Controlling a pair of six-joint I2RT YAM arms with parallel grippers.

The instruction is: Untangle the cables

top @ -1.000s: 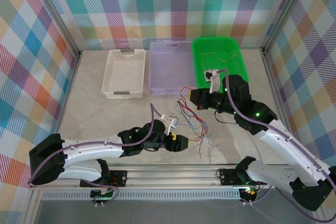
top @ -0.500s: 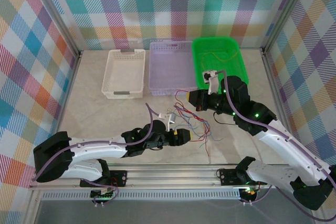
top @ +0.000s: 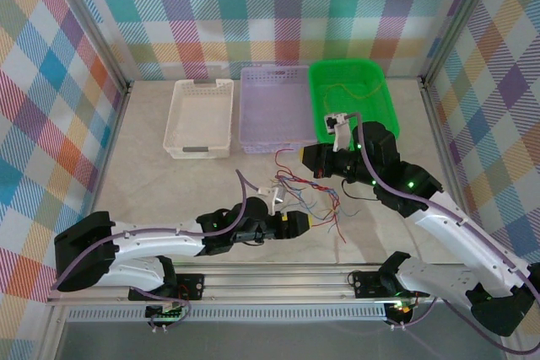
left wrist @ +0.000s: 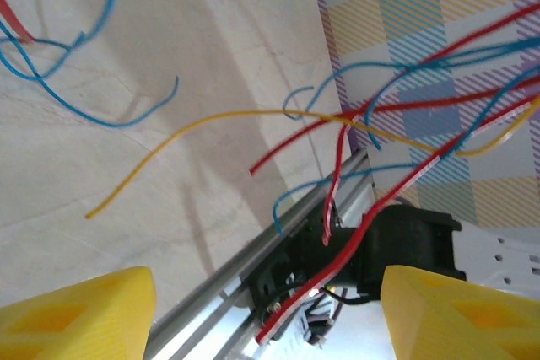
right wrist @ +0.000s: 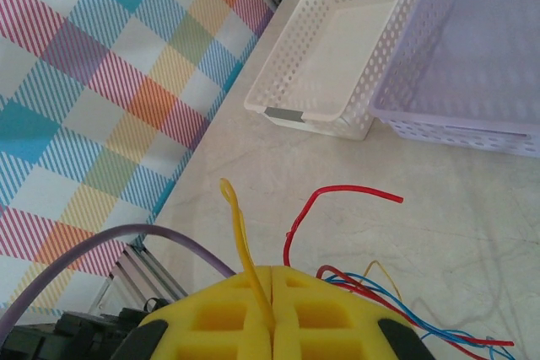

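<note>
Right gripper (right wrist: 272,280): yellow fingers pressed together, pinching the cables (right wrist: 354,192), a bunch of red, blue and yellow strands strung over the table (top: 160,183) between both arms. Left gripper (left wrist: 270,318): fingers spread, near the loose ends. Beyond: white basket (top: 200,117), purple basket (top: 274,111), green basket (top: 350,94), side by side.

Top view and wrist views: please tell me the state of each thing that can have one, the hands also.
left hand: open, holding nothing
right hand: shut on the cables
cables: tangled, one end pinched in the right hand
white basket: empty
purple basket: empty
green basket: holds one yellowish wire
</note>
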